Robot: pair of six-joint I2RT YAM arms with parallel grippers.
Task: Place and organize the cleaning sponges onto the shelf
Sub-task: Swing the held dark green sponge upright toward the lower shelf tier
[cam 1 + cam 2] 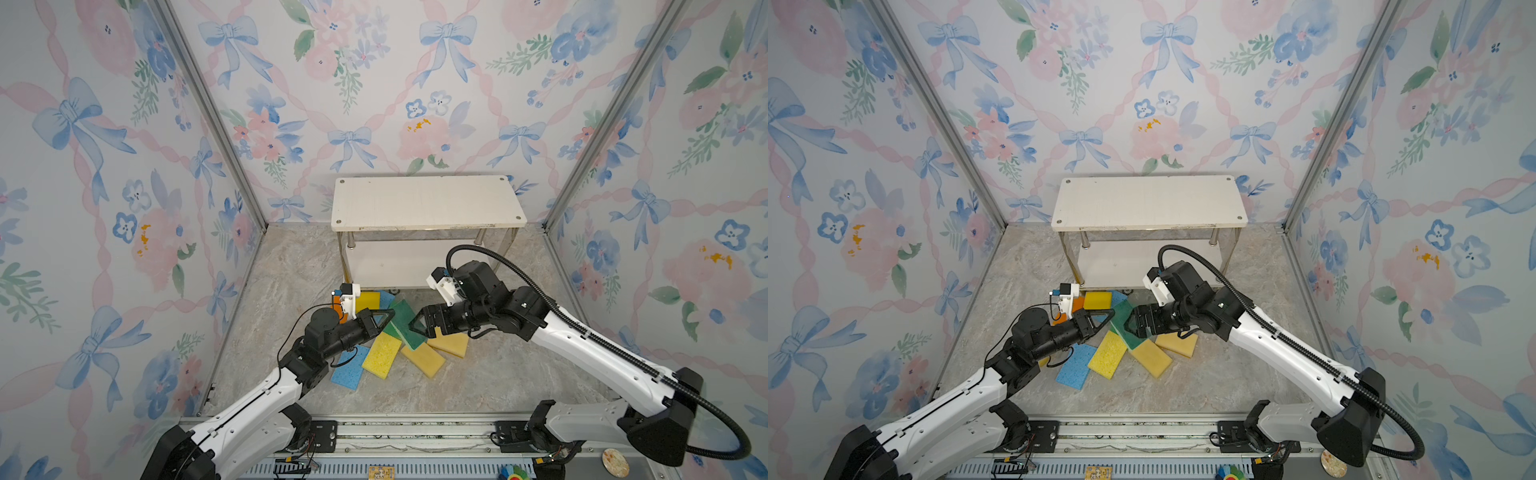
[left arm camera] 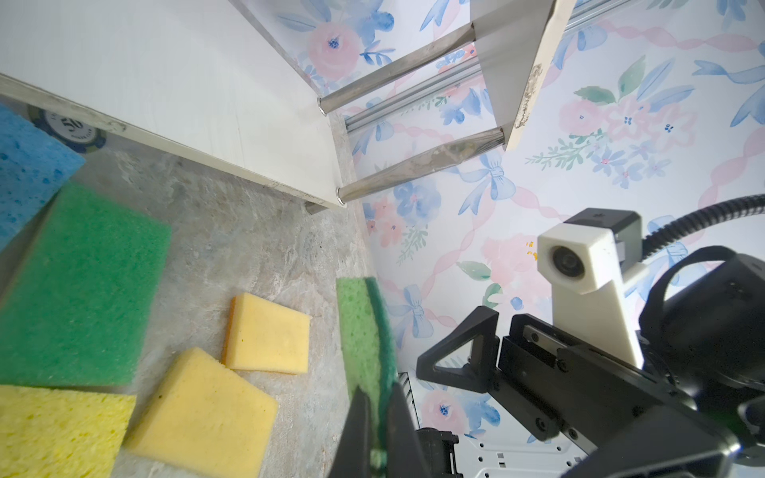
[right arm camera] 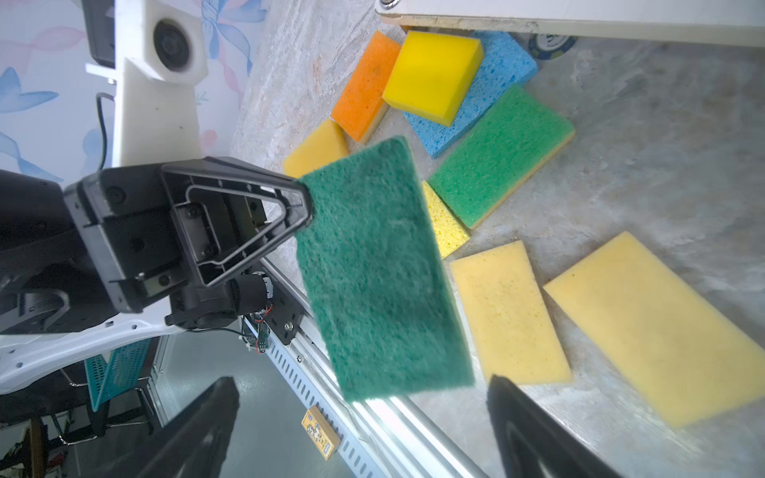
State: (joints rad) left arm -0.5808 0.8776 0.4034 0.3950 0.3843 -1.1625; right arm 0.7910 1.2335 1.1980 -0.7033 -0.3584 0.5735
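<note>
- The dark green sponge (image 3: 372,269) hangs clear of the bench, pinched at one edge near a corner by the left claw (image 3: 304,198), whose jaws are closed on it.
- The right claw (image 1: 417,325) stands wide open at the sponge's free end, gripping nothing.
- Below, the other sponges lie loose on the marbled bench (image 1: 478,374). A bright yellow sponge (image 3: 432,74) rests on a blue sponge (image 3: 496,70), with an orange sponge (image 3: 364,87) on one side and a light green sponge (image 3: 501,157) on the other. Two pale tan-yellow sponges (image 3: 509,310) lie side by side.
- A second blue sponge (image 1: 351,368) lies nearer the robot, touching a porous yellow sponge (image 1: 382,355).
- The shelf (image 1: 428,201) stands behind the pile, against the back wall.
</note>
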